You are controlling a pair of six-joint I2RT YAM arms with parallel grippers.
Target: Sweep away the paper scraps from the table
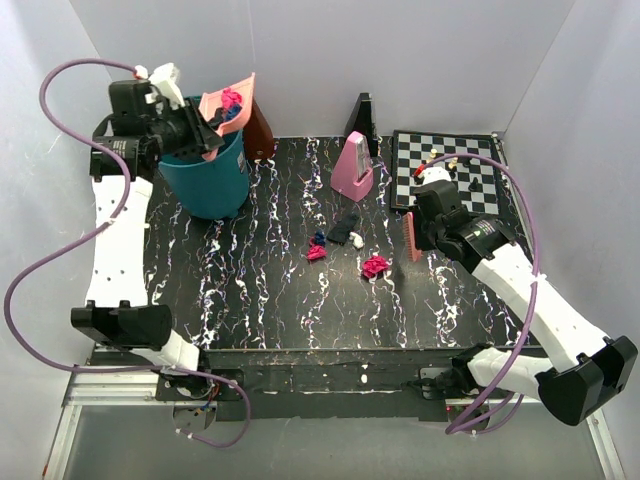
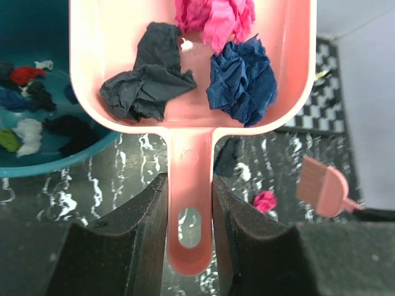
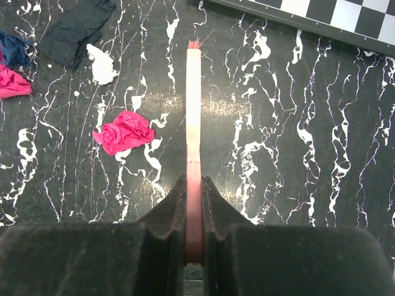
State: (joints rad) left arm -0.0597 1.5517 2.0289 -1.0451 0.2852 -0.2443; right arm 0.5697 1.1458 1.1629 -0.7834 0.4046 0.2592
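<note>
My left gripper [image 2: 189, 179] is shut on the handle of the pink dustpan [image 2: 190, 154], held high at the back left [image 1: 228, 105] over the teal bin [image 1: 210, 175]. In the pan lie a dark grey, a dark blue [image 2: 242, 80] and a magenta wad. More paper scraps [image 2: 28, 132] sit inside the bin. My right gripper [image 3: 194, 182] is shut on a pink brush [image 3: 194, 111] held edge-on above the table [image 1: 250, 290]. Left of the brush lies a magenta scrap [image 3: 123, 131], and farther off a white one [image 3: 102, 65], a black one [image 3: 77, 28] and a blue-and-magenta pair [image 1: 318, 248].
A pink metronome [image 1: 353, 165] stands at the back centre with a black wedge [image 1: 362, 115] behind it. A chessboard [image 1: 450, 165] with small pieces lies at the back right, just beyond my right gripper. A brown object [image 1: 260, 130] stands right of the bin.
</note>
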